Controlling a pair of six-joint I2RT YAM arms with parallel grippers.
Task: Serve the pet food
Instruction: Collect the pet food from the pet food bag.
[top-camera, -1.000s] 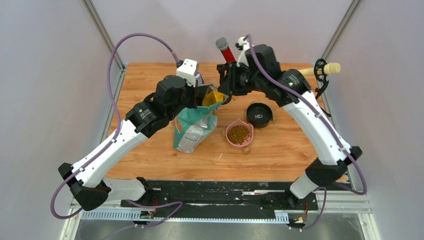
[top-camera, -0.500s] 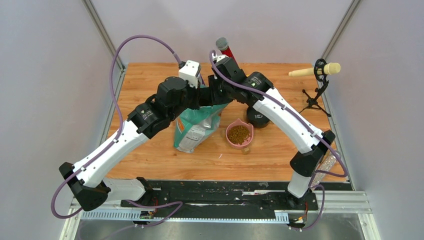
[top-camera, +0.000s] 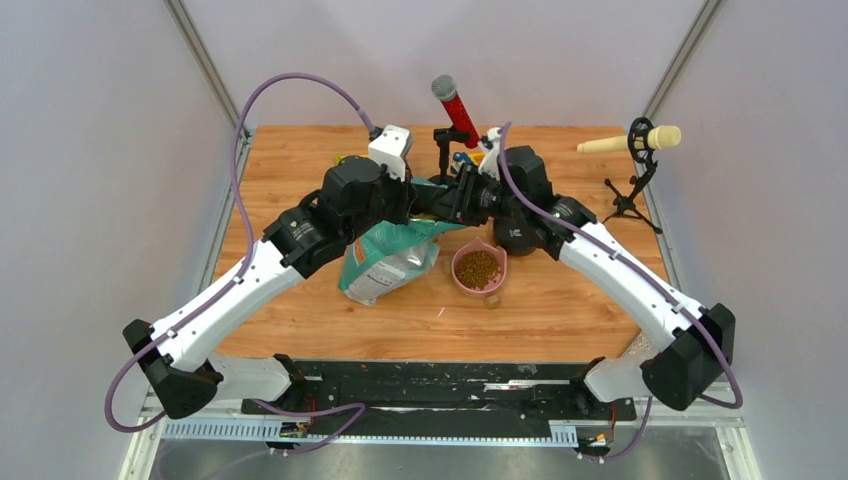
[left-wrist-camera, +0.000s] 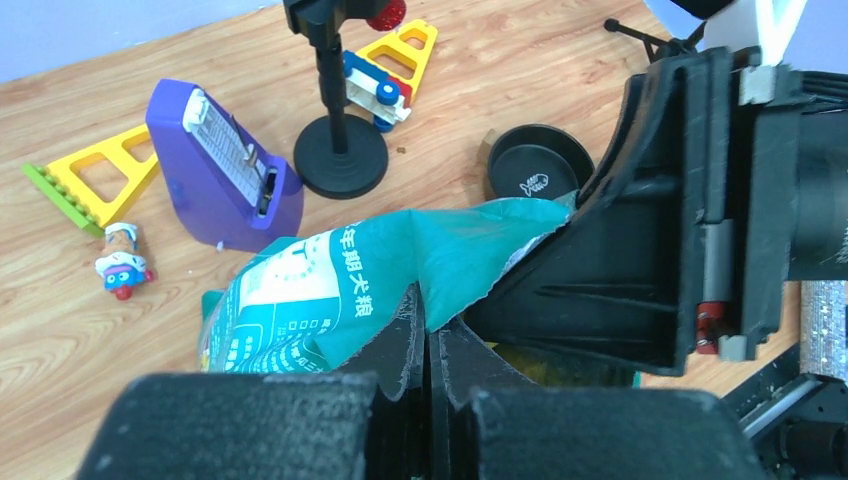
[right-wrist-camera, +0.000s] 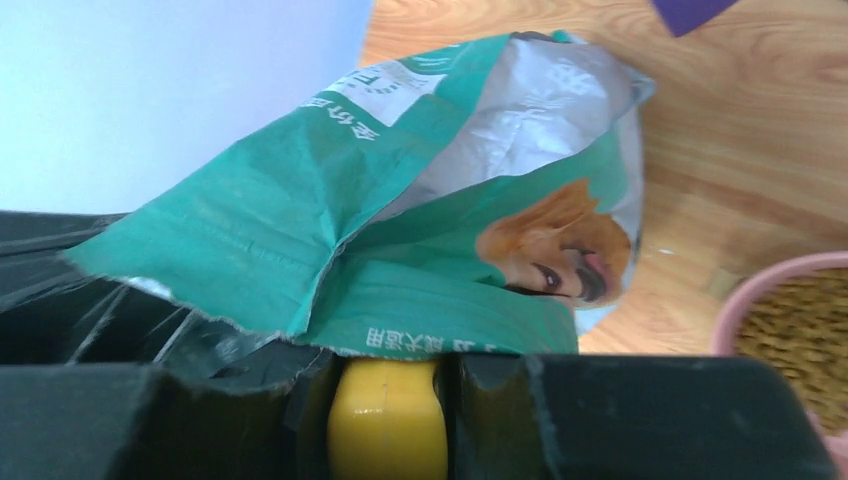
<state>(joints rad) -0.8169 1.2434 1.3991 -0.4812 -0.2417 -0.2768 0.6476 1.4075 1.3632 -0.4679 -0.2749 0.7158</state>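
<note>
The teal-green bag (top-camera: 392, 255) leans at mid table. My left gripper (left-wrist-camera: 428, 318) is shut on its torn top edge (left-wrist-camera: 440, 250) and holds the mouth up. My right gripper (right-wrist-camera: 388, 400) is shut on the handle of the yellow scoop (right-wrist-camera: 387, 420); the scoop's bowl is hidden inside the bag's mouth (right-wrist-camera: 330, 260). Both grippers meet at the bag top in the top view (top-camera: 435, 200). Brown kibble (top-camera: 479, 268) fills the pink bowl (top-camera: 497, 288) right of the bag; it also shows in the right wrist view (right-wrist-camera: 800, 330). The kibble inside the bag is hidden.
A black bowl (top-camera: 512, 241) sits behind the pink one. A red microphone on a stand (top-camera: 452, 100), a purple box (left-wrist-camera: 225, 170), yellow toy triangles (left-wrist-camera: 90, 180) and a small figure (left-wrist-camera: 122, 268) lie at the back. A cream microphone (top-camera: 630, 141) stands at right.
My right gripper has come down from above the bag with the yellow scoop and pushed it into the bag's mouth. The bag has tilted further toward the right. My left gripper keeps its hold.
</note>
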